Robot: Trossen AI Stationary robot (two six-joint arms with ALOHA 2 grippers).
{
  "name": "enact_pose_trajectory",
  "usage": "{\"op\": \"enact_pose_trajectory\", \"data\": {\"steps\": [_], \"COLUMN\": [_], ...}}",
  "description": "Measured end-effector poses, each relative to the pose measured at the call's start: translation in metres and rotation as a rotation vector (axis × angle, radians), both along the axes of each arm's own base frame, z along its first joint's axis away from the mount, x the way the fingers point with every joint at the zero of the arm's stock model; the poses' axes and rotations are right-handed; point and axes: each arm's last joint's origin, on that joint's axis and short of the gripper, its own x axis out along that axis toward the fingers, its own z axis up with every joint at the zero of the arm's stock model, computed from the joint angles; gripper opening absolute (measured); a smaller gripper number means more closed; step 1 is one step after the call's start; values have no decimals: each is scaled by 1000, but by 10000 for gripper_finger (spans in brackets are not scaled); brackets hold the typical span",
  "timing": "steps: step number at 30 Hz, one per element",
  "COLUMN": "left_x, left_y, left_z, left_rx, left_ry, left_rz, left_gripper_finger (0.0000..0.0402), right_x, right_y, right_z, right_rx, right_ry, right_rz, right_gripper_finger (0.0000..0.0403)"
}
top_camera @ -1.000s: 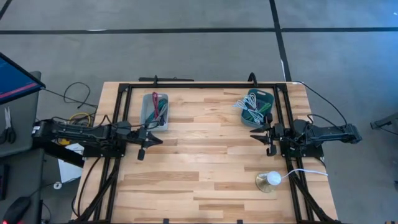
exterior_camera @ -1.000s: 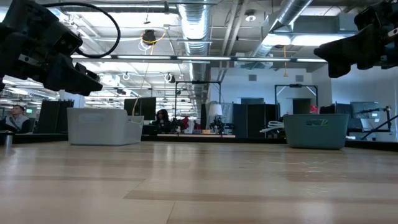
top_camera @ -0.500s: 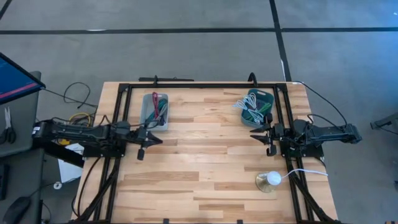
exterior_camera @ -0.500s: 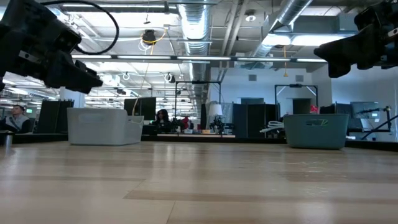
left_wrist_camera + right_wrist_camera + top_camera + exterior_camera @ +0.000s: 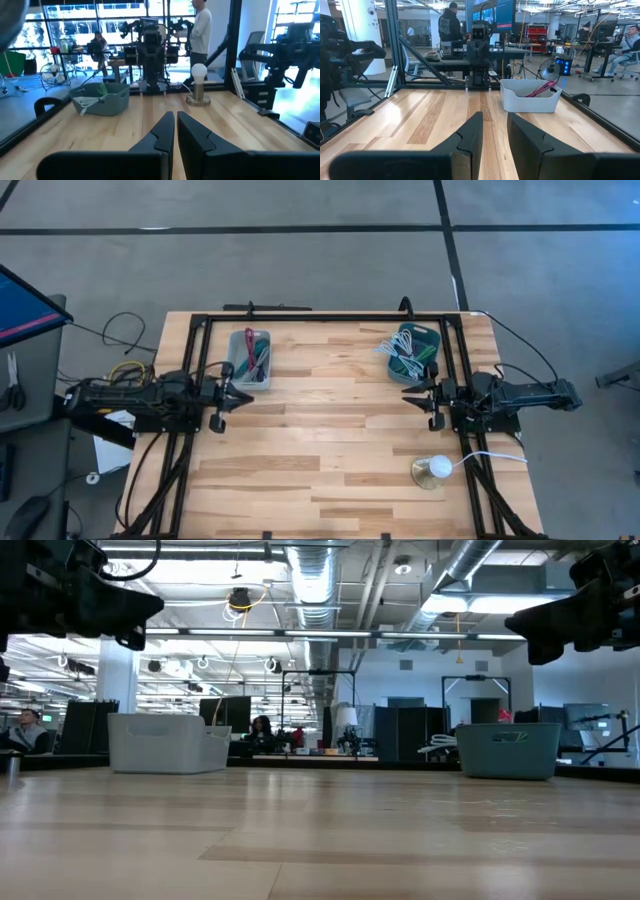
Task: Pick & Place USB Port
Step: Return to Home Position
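A grey bin (image 5: pixel 250 362) on the table's far left holds red and green cables (image 5: pixel 256 348). It also shows in the low view (image 5: pixel 165 743) and in the right wrist view (image 5: pixel 529 98). A green bin (image 5: pixel 415 345) on the far right holds white cables (image 5: pixel 396 356) that hang over its rim; the left wrist view shows this bin too (image 5: pixel 102 98). My left gripper (image 5: pixel 230 393) hovers shut just near of the grey bin. My right gripper (image 5: pixel 415 396) hovers near of the green bin with its fingers slightly open. Neither gripper holds anything.
A white bulb lamp on a round base (image 5: pixel 437 469) stands near the table's right near corner, its cord running off the right edge. Black frame rails (image 5: pixel 190 360) line the table's left, right and far sides. Bare wood (image 5: pixel 330 430) lies between the two arms.
My left gripper has risen and turned a little. The right arm and both bins have kept still.
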Motion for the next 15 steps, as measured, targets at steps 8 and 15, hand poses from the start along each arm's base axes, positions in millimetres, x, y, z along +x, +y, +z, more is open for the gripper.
{"op": "enact_pose_trajectory", "data": {"steps": [8,15], "left_x": [0,0], "left_y": [0,0], "left_z": [1,1], "left_rx": [0,0], "left_ry": [-12,-14], "left_rz": [2,2], "left_gripper_finger": [22,22], "right_x": [0,0], "right_y": [0,0], "right_z": [0,0], "right_rx": [0,0], "right_ry": [0,0], "right_rz": [0,0], "right_gripper_finger": [82,82]}}
